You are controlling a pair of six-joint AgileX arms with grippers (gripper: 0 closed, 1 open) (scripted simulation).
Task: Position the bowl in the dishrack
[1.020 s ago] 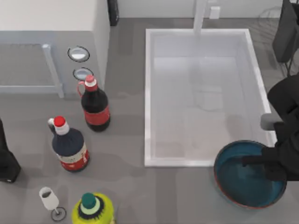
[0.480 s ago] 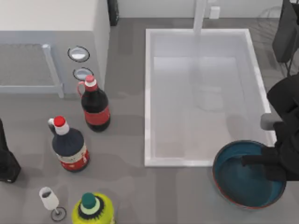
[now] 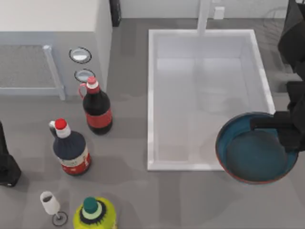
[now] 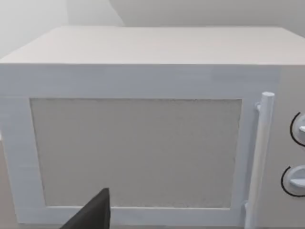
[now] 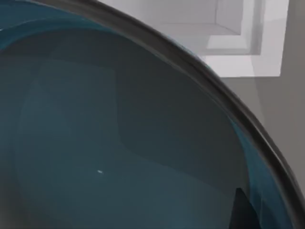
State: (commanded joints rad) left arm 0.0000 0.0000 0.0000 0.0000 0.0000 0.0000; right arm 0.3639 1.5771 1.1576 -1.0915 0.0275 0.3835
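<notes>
— At the top view's right edge, what has the right hand (image 3: 259, 125) got?
— It's clamped on the bowl's (image 3: 252, 155) far rim, fingers closed over the edge. The bowl overlaps the white tray's (image 3: 151, 95) near right corner, partly over the worktop (image 3: 128, 200).
— And the left hand (image 3: 5, 167)?
— Parked at the left edge, facing the microwave (image 4: 143, 138); I can't tell whether it's open.
— Anything else?
— Two dark bottles (image 3: 96, 109) left of the tray.
</notes>
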